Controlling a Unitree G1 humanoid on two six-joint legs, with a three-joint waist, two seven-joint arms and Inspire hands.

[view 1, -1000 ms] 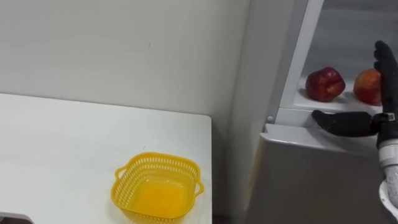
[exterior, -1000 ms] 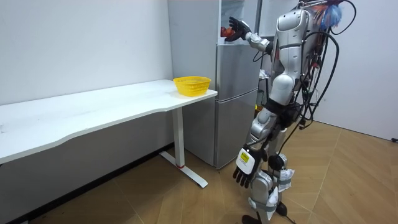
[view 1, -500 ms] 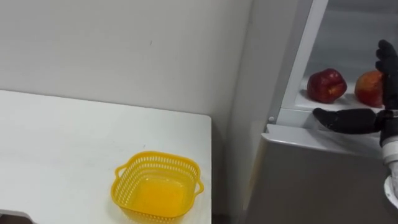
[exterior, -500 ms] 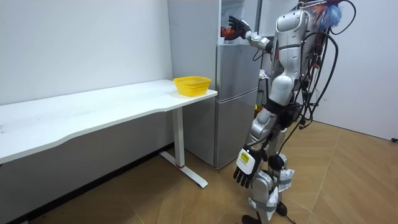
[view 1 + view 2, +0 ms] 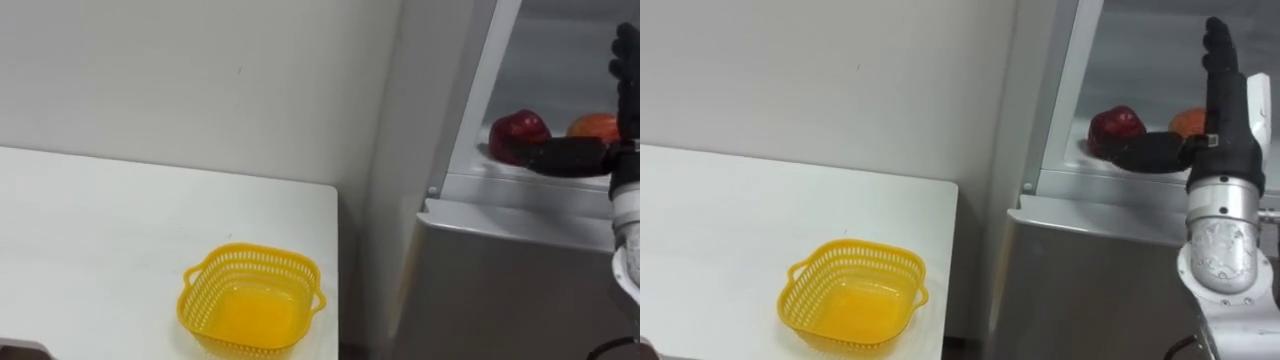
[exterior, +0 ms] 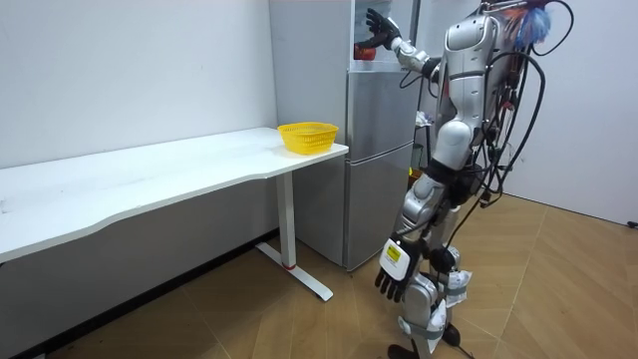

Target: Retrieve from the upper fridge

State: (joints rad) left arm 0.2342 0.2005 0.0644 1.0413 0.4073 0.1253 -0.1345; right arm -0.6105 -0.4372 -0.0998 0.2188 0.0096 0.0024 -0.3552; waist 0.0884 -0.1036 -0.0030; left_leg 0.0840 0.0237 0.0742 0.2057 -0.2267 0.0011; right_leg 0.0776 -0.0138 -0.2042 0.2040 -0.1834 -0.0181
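- Down low and well off to the left of the right hand (image 5: 1228, 115), the yellow basket (image 5: 856, 244) sits empty near the corner of the white table (image 5: 730, 220).
- Left hand (image 6: 392, 271) hangs beside the leg in the room view, fingers loose, holding nothing.
- The robot stands on the wooden floor (image 6: 558, 289) facing the grey fridge (image 5: 1090, 290), table on the room view's left.
- And the right hand is higher now than a second ago: it has come up from the shelf edge (image 5: 1080, 182) into the open upper compartment.
- Its fingers (image 5: 1218, 50) point straight up and the thumb is spread out sideways; nothing is gripped.
- The thumb now lies across the front of the red apple (image 5: 1114, 125), where earlier it sat below it; I cannot tell if they touch.
- Just behind the hand's palm side is the orange-red apple (image 5: 1188, 120), partly hidden.
- Both apples are on the upper shelf; a plain white wall (image 5: 840, 80) stands behind the table.
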